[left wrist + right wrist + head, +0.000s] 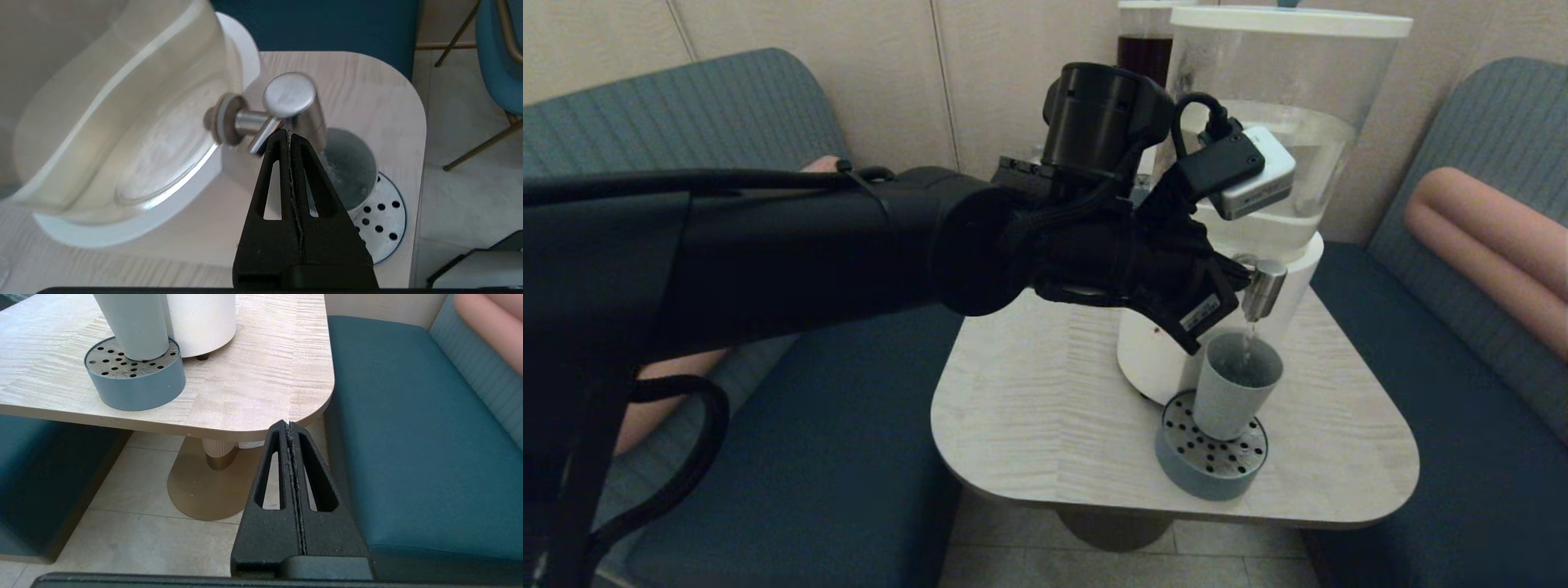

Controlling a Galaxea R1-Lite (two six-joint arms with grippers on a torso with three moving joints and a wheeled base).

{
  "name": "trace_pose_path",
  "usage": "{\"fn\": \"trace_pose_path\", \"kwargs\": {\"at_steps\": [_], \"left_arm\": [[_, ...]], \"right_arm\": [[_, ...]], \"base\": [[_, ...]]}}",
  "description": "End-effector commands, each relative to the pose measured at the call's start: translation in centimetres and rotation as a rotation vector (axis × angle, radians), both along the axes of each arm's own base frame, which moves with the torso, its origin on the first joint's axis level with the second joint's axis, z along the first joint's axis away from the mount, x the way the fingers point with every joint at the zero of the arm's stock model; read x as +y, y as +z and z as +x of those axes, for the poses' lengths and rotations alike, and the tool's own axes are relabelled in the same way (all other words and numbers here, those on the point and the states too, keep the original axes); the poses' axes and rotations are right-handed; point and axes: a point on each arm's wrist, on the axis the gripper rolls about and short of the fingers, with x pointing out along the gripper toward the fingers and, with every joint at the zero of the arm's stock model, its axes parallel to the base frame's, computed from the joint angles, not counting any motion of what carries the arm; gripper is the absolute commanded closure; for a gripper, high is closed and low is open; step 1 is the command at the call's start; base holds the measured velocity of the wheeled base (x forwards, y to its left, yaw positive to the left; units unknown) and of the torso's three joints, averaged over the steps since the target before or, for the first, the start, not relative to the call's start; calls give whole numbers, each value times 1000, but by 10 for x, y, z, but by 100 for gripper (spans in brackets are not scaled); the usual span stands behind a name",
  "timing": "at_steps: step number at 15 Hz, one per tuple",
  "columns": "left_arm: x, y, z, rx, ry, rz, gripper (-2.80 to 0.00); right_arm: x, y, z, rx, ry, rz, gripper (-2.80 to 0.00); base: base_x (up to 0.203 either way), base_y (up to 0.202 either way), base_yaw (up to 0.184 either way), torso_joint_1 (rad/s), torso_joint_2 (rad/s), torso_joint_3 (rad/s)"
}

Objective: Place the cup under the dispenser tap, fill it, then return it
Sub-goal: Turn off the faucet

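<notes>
The cup (1236, 384) stands upright on the drip tray (1210, 460), directly under the dispenser tap (1264, 287). The tray sits on the table (1045, 408) near its front edge, just in front of the dispenser (1282, 122). A narrower dispenser (1143, 41) stands behind it. The left gripper (289, 134) touches the tap's lever from the left.

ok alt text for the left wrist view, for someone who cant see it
The left claw, fingers pressed together, has its tip at the lever of the steel tap on a clear-tank dispenser. Below the spout a grey-blue cup with water in it stands on a round perforated drip tray near the corner of a pale wooden table.
</notes>
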Motion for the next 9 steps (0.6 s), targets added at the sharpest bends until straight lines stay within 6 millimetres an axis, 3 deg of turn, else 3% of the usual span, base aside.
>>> {"fn": "trace_pose_path", "kwargs": {"at_steps": [1,9], "left_arm": [[-2,-5,3,1,0,7,0],[-7,-5,8,-41,4,-37,0]], "right_arm": [[0,-4,1,15,-1,0,0],[0,-4,1,15,-1,0,0]], "base": [[0,0,0,0,0,0],[0,0,0,0,0,0]]}}
